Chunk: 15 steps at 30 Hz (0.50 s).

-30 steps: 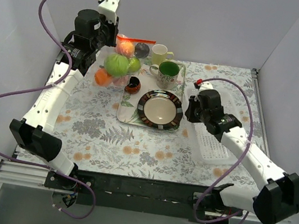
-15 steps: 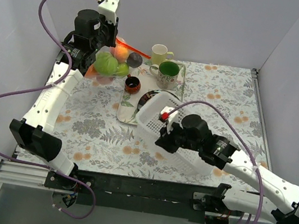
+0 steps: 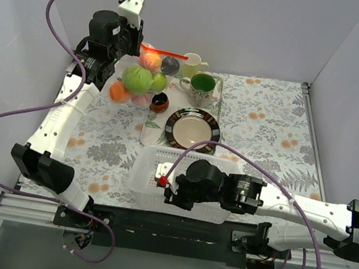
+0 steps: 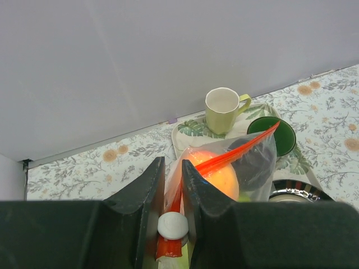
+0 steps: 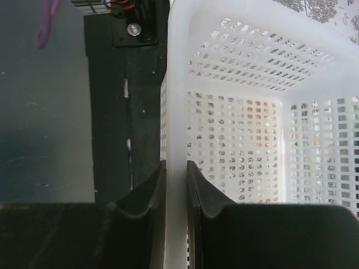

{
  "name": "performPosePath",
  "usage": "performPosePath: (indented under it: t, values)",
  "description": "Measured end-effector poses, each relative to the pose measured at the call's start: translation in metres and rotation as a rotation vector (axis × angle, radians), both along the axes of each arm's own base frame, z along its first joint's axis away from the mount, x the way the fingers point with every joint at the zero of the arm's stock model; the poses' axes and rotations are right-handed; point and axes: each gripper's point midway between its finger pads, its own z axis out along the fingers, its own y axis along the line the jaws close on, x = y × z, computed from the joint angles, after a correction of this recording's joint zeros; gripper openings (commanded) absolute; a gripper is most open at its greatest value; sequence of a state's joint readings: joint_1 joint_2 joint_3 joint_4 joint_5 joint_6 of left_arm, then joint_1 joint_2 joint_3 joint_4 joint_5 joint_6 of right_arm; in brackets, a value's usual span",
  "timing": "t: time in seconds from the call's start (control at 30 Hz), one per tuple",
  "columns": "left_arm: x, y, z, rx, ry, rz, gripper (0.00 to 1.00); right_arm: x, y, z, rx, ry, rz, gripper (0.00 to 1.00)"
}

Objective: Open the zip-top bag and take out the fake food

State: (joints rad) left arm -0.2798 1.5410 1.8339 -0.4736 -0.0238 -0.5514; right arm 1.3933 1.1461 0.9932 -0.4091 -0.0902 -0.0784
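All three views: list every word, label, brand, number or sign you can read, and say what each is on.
None: no readable text in any view.
The zip-top bag, cream mug, green mug, striped plate, white perforated basket and floral tablecloth show only colour or pattern.
The left gripper and right gripper show no markings.

Soft, even white light is filling the top view, leaving faint shadows on the worktop [image 3: 270, 121]. In the left wrist view the left hand [image 4: 173, 168] is showing dark and soft at 6 o'clock, the zip-top bag [image 4: 224, 168] glinting. In the right wrist view the basket [image 5: 178, 101] is blowing out white toward 3 o'clock.
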Motion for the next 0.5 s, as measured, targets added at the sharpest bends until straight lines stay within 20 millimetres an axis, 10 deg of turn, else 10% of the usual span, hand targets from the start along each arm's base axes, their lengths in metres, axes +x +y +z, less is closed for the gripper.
performPosePath:
  t: [0.2,0.5]
  values:
    - [-0.003,0.000,0.005,0.006,-0.003,-0.005,0.02,0.012,0.000,-0.033,-0.053,-0.035,-0.040,0.01]
    - [-0.031,0.011,-0.001,0.035,0.040,0.003,0.00,0.014,-0.009,-0.057,-0.132,-0.004,-0.094,0.84]
